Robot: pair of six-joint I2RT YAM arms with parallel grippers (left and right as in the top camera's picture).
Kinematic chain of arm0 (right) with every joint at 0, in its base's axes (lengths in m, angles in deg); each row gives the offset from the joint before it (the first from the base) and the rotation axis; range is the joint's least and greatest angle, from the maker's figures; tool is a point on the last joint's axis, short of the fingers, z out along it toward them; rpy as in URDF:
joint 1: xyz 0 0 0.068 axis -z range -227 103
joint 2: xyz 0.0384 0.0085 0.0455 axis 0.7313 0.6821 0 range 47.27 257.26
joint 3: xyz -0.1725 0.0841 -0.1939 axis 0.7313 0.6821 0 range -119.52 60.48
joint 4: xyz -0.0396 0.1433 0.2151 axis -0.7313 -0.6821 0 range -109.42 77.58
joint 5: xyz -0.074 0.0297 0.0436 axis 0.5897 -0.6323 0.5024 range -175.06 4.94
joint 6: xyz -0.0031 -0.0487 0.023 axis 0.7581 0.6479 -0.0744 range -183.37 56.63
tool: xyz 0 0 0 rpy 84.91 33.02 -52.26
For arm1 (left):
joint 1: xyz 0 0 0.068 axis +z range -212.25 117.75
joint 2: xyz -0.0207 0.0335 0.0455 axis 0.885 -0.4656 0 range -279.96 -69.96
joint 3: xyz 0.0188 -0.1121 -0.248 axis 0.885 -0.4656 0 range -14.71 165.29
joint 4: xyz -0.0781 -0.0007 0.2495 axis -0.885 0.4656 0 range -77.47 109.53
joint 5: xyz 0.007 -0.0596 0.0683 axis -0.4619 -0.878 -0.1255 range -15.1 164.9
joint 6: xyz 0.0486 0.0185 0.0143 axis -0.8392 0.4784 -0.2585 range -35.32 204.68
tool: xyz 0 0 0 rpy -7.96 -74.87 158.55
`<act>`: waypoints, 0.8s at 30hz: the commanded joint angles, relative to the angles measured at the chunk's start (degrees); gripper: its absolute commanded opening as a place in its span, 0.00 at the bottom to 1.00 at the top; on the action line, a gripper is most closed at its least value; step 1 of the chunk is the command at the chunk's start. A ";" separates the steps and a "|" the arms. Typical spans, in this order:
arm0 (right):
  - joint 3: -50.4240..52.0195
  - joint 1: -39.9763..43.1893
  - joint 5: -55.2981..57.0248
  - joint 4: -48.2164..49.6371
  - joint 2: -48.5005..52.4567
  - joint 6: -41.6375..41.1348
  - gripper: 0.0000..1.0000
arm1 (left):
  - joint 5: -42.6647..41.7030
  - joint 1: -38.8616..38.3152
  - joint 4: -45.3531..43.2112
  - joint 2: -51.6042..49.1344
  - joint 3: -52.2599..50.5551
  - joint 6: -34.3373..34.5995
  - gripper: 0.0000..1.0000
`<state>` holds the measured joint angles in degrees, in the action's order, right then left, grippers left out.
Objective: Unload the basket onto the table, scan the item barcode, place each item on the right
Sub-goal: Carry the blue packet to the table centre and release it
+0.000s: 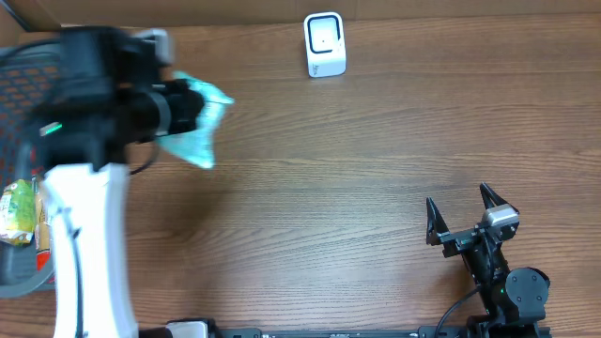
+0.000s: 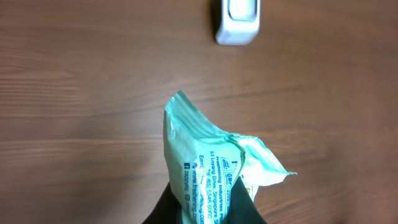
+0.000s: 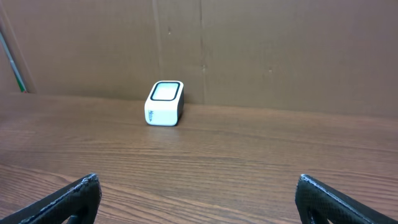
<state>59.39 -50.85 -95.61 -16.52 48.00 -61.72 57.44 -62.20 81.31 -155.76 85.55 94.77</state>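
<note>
A wood-grain worktop (image 1: 357, 169) fills the scene, backed by a brown cardboard wall (image 3: 261, 50).

Nearest the robot's base, well in front of the barcode scanner (image 1: 325, 44) and to its right, the right claw (image 1: 462, 218) sits with its two fingers spread wide and nothing between them. Its wrist view looks straight across bare wood to the scanner.

Farther out, left of the scanner and a little nearer than it, the left claw (image 1: 183, 108) is pressed together on one end of a mint-green film packet (image 1: 201, 127). The rest of the packet sticks out beyond the fingers towards the scanner and seems to be clear of the worktop. In the left wrist view, fine print runs along the packet's side by the fingers, but I cannot make out a barcode there.

The packet looks light, soft and crinkly. Its free end is already creased and flared, so it will likely flop and twist rather than present a flat face. The film may also be slippery. A pinch on the sealed end or a firm seam should hold better than one on the puffy middle.

Between the packet and the scanner the wood is open, giving free room to swing across. The scanner stands close to the wall, so there is little room beyond it. Far left of the scanner a mesh basket (image 1: 21, 80) holds a yellow-green pack (image 1: 19, 211), and the left arm passes beside it.
</note>
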 commanded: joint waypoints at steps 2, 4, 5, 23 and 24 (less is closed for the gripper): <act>0.61 -0.42 -0.24 0.33 -0.48 -0.13 1.00 | -0.42 -5.97 -10.25 -2.71 -13.16 9.05 0.04; 0.61 -0.42 -0.24 0.33 -0.48 -0.13 1.00 | -0.42 -8.31 -17.59 -3.91 -19.15 13.57 0.04; 0.61 -0.42 -0.24 0.33 -0.50 -0.13 1.00 | -0.42 -9.55 -21.51 -4.72 -22.01 15.93 0.04; 0.61 -0.42 -0.24 0.33 -0.50 -0.13 1.00 | -2.99 -19.58 -41.57 -21.18 -31.95 24.28 0.70; 0.61 -0.42 -0.24 0.33 -0.48 -0.13 1.00 | -2.99 -19.58 -41.38 -20.85 -31.67 23.41 0.79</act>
<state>59.39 -50.85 -95.56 -16.50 48.00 -61.68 55.96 -81.67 39.98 -177.55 53.12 120.38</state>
